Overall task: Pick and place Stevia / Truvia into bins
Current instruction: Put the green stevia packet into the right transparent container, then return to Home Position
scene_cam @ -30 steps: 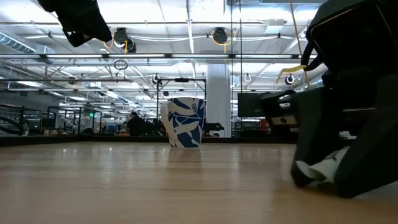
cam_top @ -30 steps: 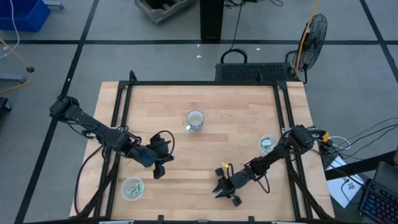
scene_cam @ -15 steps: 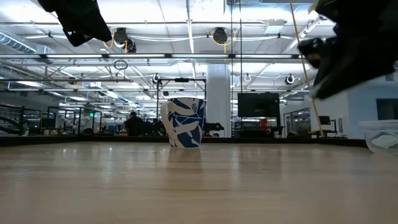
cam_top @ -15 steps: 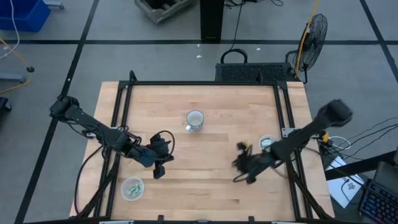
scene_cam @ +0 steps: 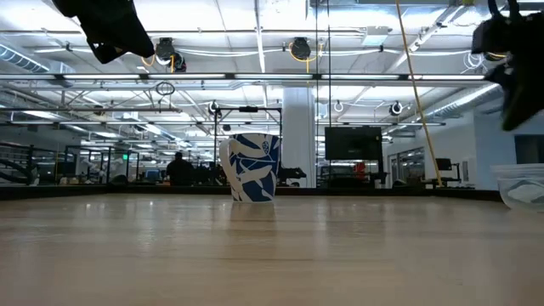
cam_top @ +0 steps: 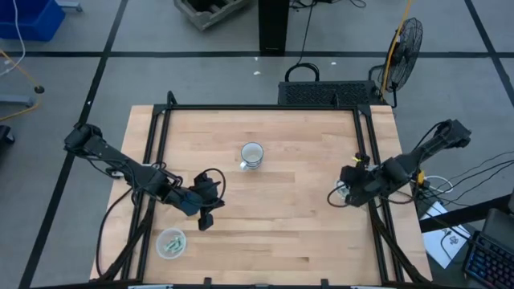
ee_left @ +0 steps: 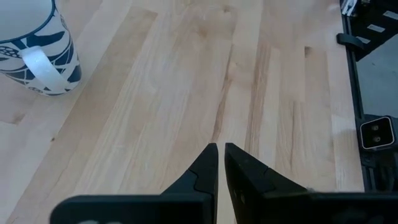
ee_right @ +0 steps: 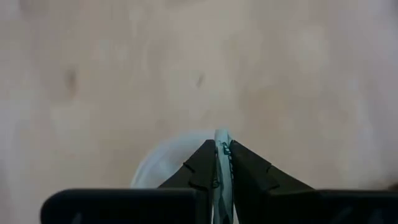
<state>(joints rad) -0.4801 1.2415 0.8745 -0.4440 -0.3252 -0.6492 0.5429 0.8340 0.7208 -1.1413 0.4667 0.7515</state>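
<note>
My right gripper point(cam_top: 337, 195) hovers over the right bin point(cam_top: 344, 185), a clear round tub by the table's right rail, and is shut on one pale green-white sachet point(ee_right: 221, 138). The right wrist view shows that bin's whitish rim point(ee_right: 163, 157) below the fingers. The left bin point(cam_top: 170, 242) stands near the table's near-left corner with several sachets inside. My left gripper point(cam_top: 206, 218) is shut and empty, raised above the table just right of and beyond that bin. I see no loose sachets on the table. My right gripper pinches the sachet between its two fingers point(ee_right: 200, 163), pointing down from above. The sachet stands edge-on in the hold, and its thin edge point(ee_right: 222, 133) pokes out past the fingertips. It is lifted clear, above the right bin.
A white mug with a blue pattern point(cam_top: 252, 154) stands at the table's middle, toward the far edge; it also shows in the low view point(scene_cam: 252, 167). Black frame rails point(cam_top: 371, 152) run along the table's sides. Bare wood lies between the mug and both bins.
My right gripper has risen from the table near its near edge and swung toward the right and far side, ending above the right bin with the sachet between its fingers. In the low view it has left the tabletop and moved off to the upper right.
</note>
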